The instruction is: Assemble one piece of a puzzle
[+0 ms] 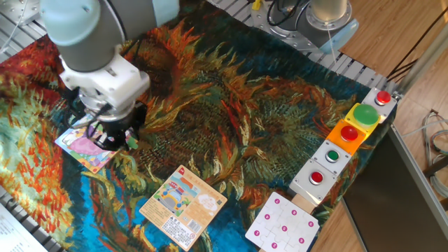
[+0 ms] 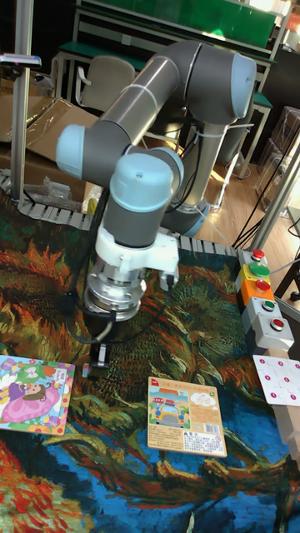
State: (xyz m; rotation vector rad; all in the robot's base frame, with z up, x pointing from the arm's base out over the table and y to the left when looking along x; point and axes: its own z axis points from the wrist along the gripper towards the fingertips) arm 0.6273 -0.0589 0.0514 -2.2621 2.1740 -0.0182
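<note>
While your arm hangs over the left part of the table, you have the gripper [image 1: 119, 136] low above the cloth [image 1: 231, 105], at the right-hand edge of the puzzle [image 1: 82, 145]. A small green bit shows at the fingertips in the fixed view, and the fingers are closed on it. The puzzle lies flat near the left edge of the cloth, its figure in a pink-purple dress facing up; in the tall fixed view it sits left of the gripper [image 2: 98, 360], close beside it.

Your work surface is a cloth printed with orange and red sunflower-like swirls over teal and blue. Nearer the front edge lies a tan-orange card [image 1: 183, 206] with a pastel picture and printed text, well apart from the puzzle. To its right, at the cloth's corner, rests a white card [image 1: 282, 224] with pink dots. Along the right side you have a row of button boxes [image 1: 346, 136]: red and green buttons on grey, yellow and orange housings.

Behind the table, the tall fixed view shows a chair [image 2: 104, 83], flattened cardboard [image 2: 50, 112], and a green-topped bench [image 2: 179, 18].
</note>
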